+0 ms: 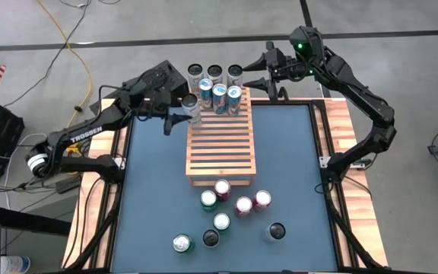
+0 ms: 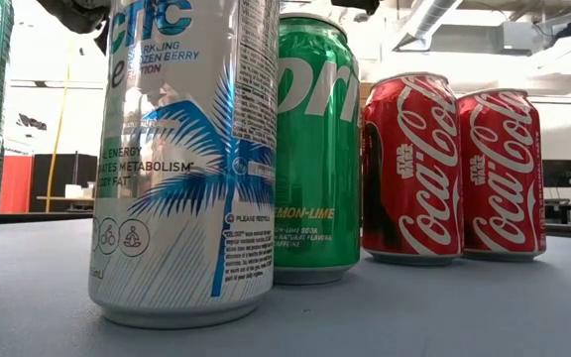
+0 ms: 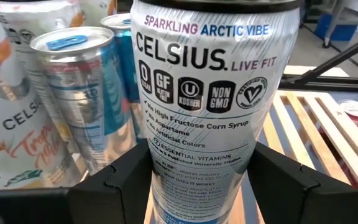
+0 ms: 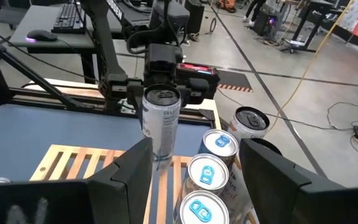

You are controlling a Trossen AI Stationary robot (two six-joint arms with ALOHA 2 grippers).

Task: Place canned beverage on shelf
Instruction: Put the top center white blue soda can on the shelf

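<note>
Left pincer (image 3: 194, 180) pinching glossy cylindrical Celsius can (image 3: 207, 93), slatted wooden shelf (image 1: 220, 144), right pincer (image 4: 194, 171) spread

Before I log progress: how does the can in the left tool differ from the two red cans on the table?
The silver Celsius can is tall and slim, clamped by the left tool at the shelf; the red cans are shorter, free on the table. All stand upright.

Looked like a robotics lab or workshop: concrete floor (image 1: 204, 30) with a yellow cable (image 4: 319, 56), desks with a keyboard (image 4: 73, 15), exposed ceiling ducts (image 2: 434, 15).
</note>
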